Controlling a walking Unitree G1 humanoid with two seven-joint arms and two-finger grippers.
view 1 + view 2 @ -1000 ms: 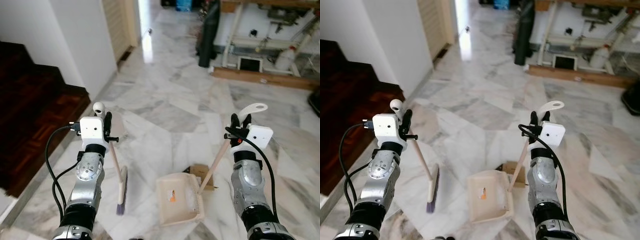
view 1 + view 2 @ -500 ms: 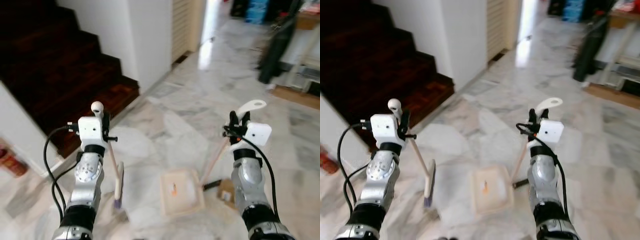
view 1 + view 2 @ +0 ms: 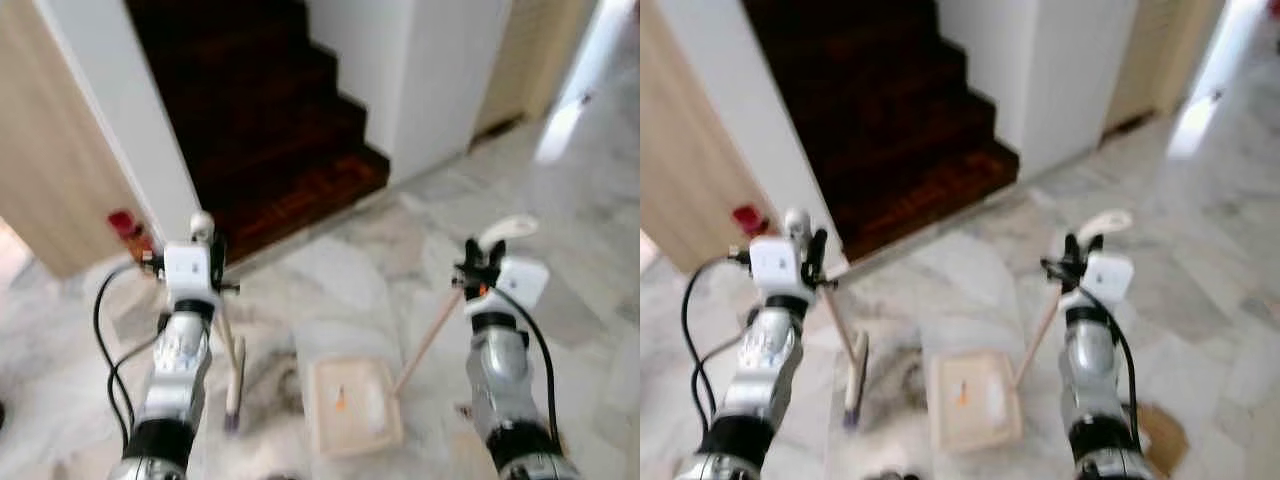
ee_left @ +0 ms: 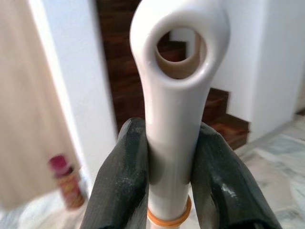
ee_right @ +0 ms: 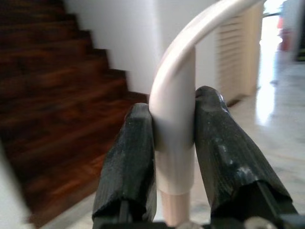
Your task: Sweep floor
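Note:
My left gripper (image 3: 207, 262) is shut on the white handle of a broom (image 3: 226, 345), which hangs down to its bristle head (image 3: 233, 402) on the marble floor. In the left wrist view the two black fingers (image 4: 125, 181) clamp the broom handle (image 4: 175, 109) just below its hanging loop. My right gripper (image 3: 480, 272) is shut on the curved handle of a cream dustpan (image 3: 350, 408), whose pan rests flat on the floor between the arms. In the right wrist view the dustpan handle (image 5: 174, 124) sits pinched between the fingers (image 5: 129, 162). A greyish patch of marble veining lies between broom head and pan.
A dark wooden staircase (image 3: 265, 120) rises straight ahead between white walls (image 3: 445, 70). A small red bottle (image 3: 124, 223) stands at the foot of the left wall. A flat piece of cardboard (image 3: 1162, 436) lies on the floor at the right.
The camera has swung left, so the staircase is now ahead and the cardboard has slid off to the right. Both grippers keep their hold on broom and dustpan.

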